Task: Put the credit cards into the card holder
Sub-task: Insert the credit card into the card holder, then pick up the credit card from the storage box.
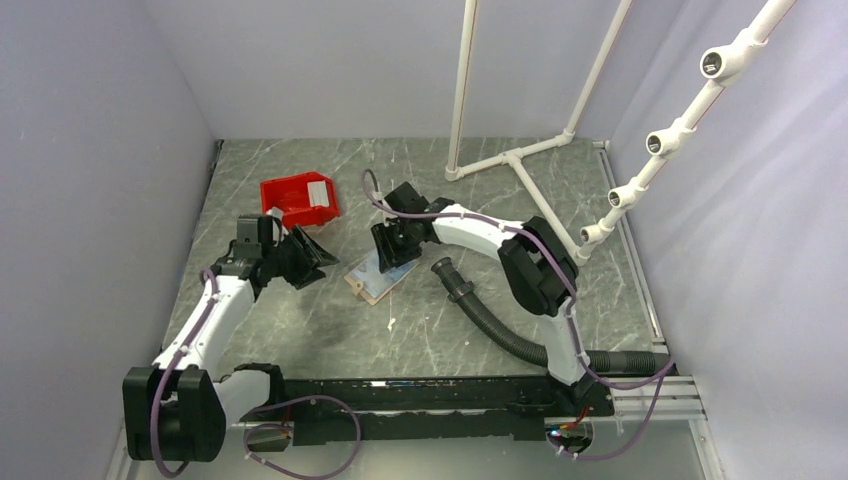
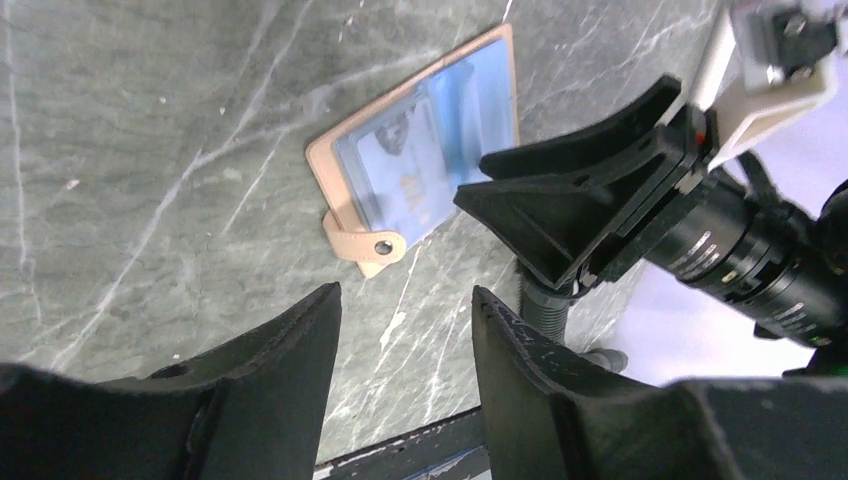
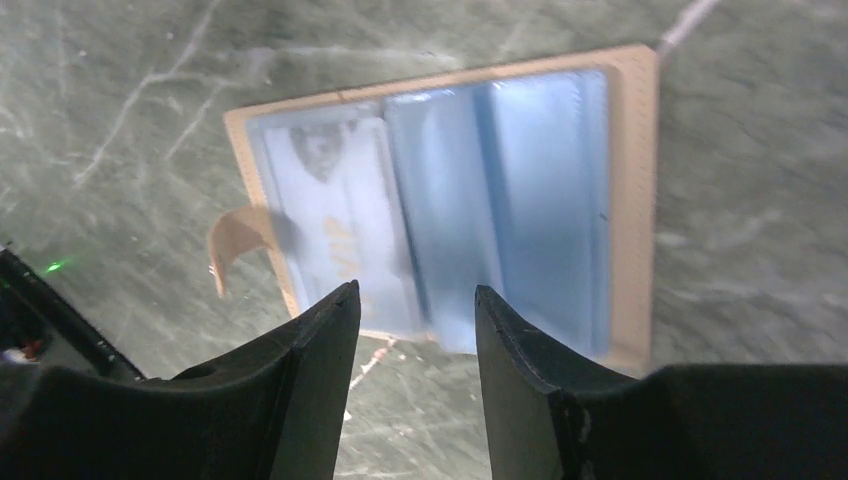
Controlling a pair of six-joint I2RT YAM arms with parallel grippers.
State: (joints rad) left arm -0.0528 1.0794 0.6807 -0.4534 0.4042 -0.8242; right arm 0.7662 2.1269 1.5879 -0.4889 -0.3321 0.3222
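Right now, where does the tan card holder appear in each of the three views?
Top external: the card holder lies mid-table, at the picture's centre.
Left wrist: card holder in the upper centre, tilted.
Right wrist: card holder fills the middle.
Shared landmark: its strap tab, seen in both wrist views, small but visible from above.

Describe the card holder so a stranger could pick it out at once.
Start from the grey marble table and look at its middle, just under the right tool. There lies the card holder, flat and open, showing bluish clear pockets. Unlike the red bin behind it, it is thin, tan-edged and has a small snap tab.
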